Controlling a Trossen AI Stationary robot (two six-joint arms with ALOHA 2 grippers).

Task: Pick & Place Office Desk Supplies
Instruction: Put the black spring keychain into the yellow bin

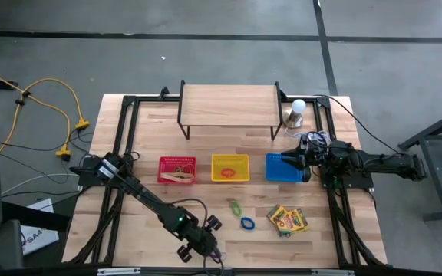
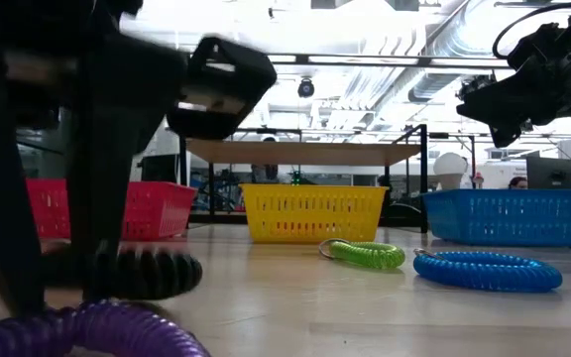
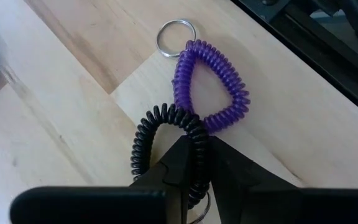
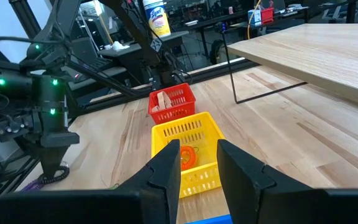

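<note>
L gripper (image 3: 194, 163) is down at the desk's (image 1: 152, 130) front edge, jaws pinched nearly shut on the black coil wrist band (image 3: 166, 140). Purple coil band (image 3: 213, 84) w/ metal key ring (image 3: 176, 36) lies just ahead of the jaws, touching the black one. Farther out: green coil (image 2: 365, 254), blue coil (image 2: 489, 270), crayon boxes (image 1: 287, 219). R gripper (image 4: 197, 163) hangs over the blue basket (image 1: 282, 169), jaws a narrow gap apart, holding nothing; yellow basket (image 4: 188, 146) and red basket (image 4: 171, 102) sit beyond them.

wooden riser shelf (image 1: 229, 102), white bulb (image 1: 298, 106), yellow cable (image 1: 52, 92)
</note>
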